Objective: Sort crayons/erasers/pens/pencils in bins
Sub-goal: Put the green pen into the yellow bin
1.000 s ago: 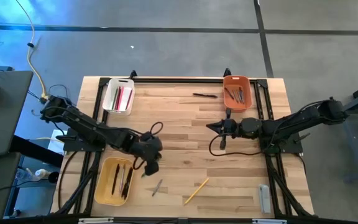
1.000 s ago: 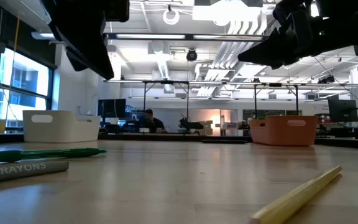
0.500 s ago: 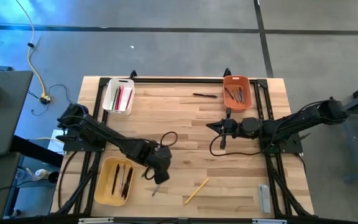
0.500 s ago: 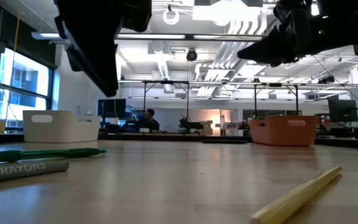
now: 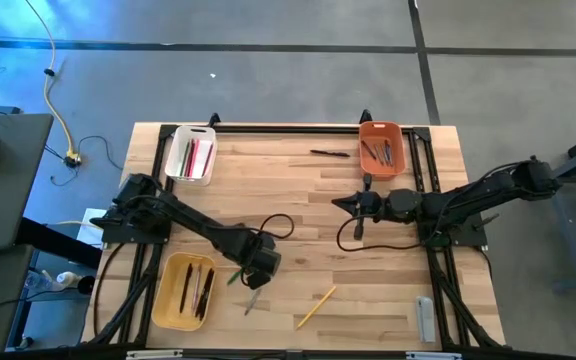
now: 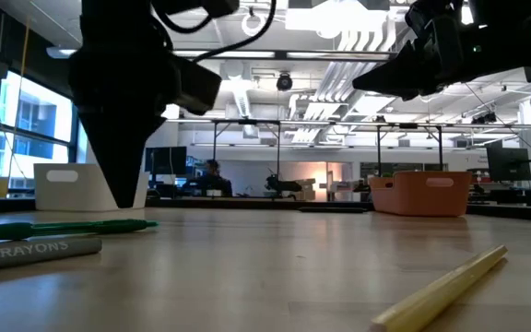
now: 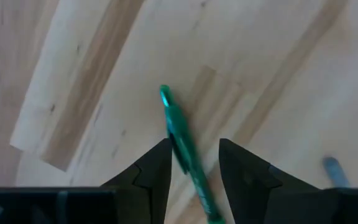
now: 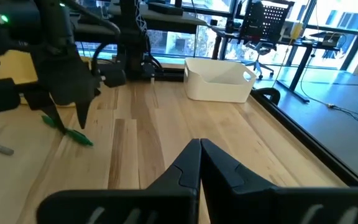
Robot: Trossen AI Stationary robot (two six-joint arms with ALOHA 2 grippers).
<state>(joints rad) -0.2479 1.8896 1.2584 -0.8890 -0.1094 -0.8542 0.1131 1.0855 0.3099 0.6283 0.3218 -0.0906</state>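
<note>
**Straddling a green pen at the near left of the table**

Hovering low over the pale wooden table [image 5: 288,190], the left gripper [image 7: 193,163] is standing with its two dark fingers apart, one on each side of a thin green pen [image 7: 184,149] that is lying flat on the wood; the pen is running between the fingertips without being gripped. From overhead, that gripper [image 5: 255,272] is sitting just to the right of the yellow rectangular plastic bin [image 5: 183,290], which is holding several dark and reddish sticks. A short grey crayon [image 5: 253,300] is lying just nearer than the gripper, and a long yellow pencil [image 5: 315,307] is lying further right, apart from both.

The right gripper [image 8: 199,155] is waiting above the table's right half, its fingers pressed together and holding nothing. The orange plastic bin [image 5: 381,149] is sitting at the far right corner with a few sticks inside, a black pen [image 5: 330,153] is lying just left of it, and the white plastic bin [image 5: 191,155] at the far left is holding red and pink sticks. A flat grey bar [image 5: 425,319] is lying at the near right edge.
</note>
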